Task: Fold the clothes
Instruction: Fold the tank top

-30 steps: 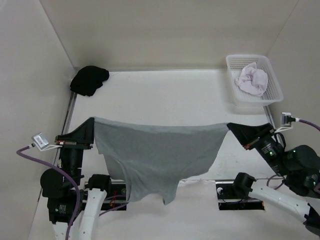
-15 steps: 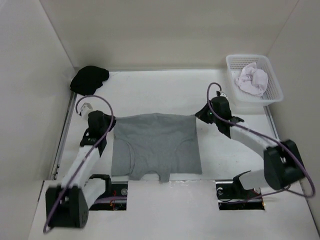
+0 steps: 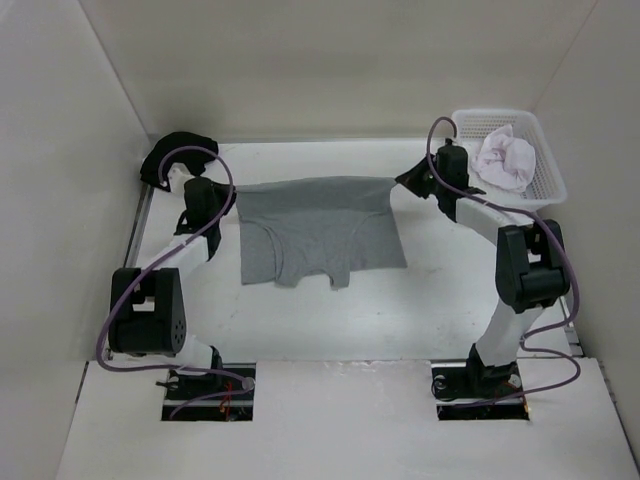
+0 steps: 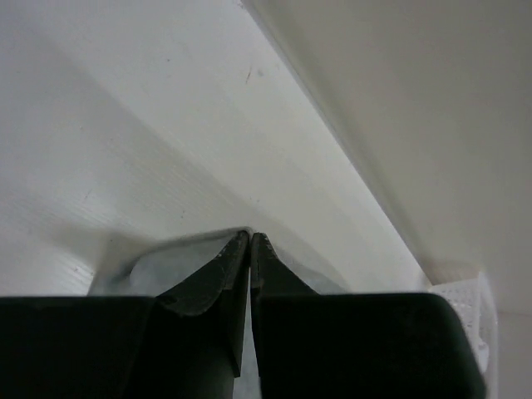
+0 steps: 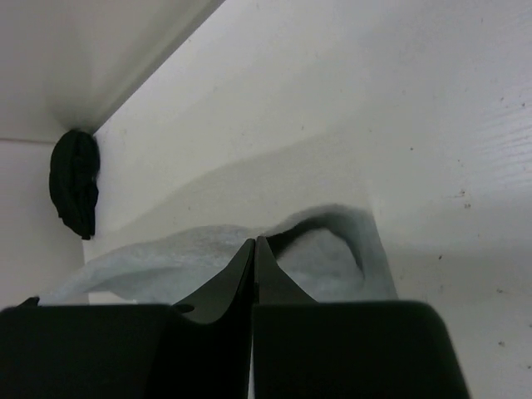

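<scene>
Folding looks barely started: grey shirt (image 3: 318, 230) is held spread at 12 o'clock with only its near part on the table (image 3: 330, 320), left claw (image 3: 230, 194) and right claw (image 3: 399, 183) clamped on its far corners.

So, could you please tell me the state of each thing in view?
grey garment: far edge held up off the table, near part lying on it, both far corners pinched.
left gripper: jaws shut on grey garment.
right gripper: jaws shut on grey garment.
black cloth bundle: bunched in far left corner.
white basket: upright, holding crumpled pale cloth.
</scene>
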